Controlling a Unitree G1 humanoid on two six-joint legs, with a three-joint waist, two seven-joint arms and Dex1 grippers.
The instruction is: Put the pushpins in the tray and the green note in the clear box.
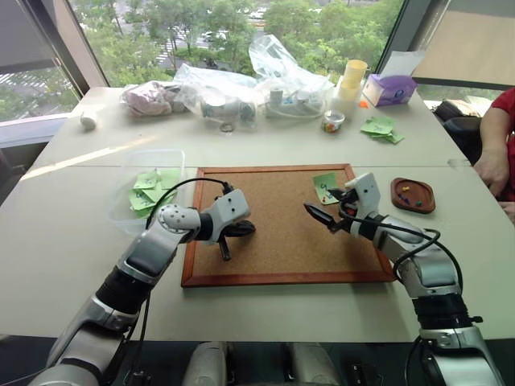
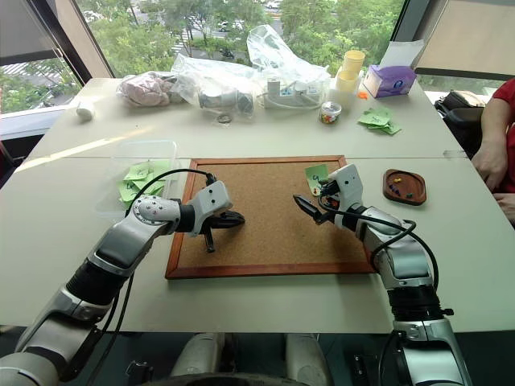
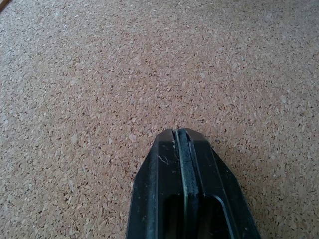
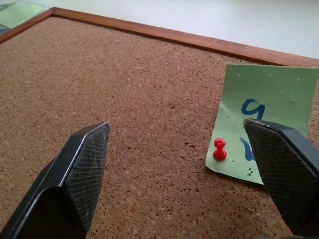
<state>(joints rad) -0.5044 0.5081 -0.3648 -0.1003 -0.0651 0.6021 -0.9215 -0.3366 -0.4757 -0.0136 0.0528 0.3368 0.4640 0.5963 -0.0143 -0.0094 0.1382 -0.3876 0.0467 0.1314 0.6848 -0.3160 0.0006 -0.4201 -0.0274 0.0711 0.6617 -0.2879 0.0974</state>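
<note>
Cork board [image 1: 273, 225] flat on the table [image 1: 265, 145], centred ahead. Note [image 4: 266, 112] on the board's far right corner, pinned by a pushpin [image 4: 220, 149] at one of its corners. Tray [image 1: 413, 195] on the table just right of the board, small pins inside. Clear box [image 1: 149, 189] just left of the board, paper slips in it. Along the table's far edge, plastic bags [image 1: 241, 88] left and centre, cups [image 1: 352, 80] and a tissue box [image 1: 392, 88] to the right, loose slips [image 1: 380, 127] in front of them
</note>
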